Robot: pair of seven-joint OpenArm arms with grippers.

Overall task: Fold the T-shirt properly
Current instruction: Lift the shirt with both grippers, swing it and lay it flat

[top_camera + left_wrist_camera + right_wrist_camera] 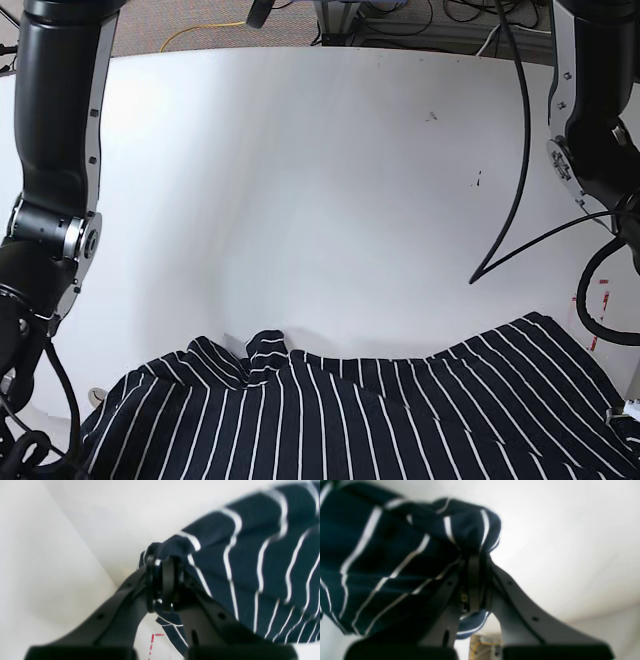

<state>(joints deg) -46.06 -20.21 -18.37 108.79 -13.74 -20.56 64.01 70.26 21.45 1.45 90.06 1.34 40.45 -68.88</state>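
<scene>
So both pincers are pinched on the shirt point(350, 420): left gripper point(163, 585) on one bunched edge, right gripper point(475, 585) on the other. Cloth spans between them, long axis arm to arm, sagging low over the table point(320, 180) nr the cam.

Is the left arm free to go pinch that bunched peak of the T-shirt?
Probably not yet: the left end effector is already shut on a T-shirt edge. The table beyond is bare, so nothing else blocks it.
</scene>
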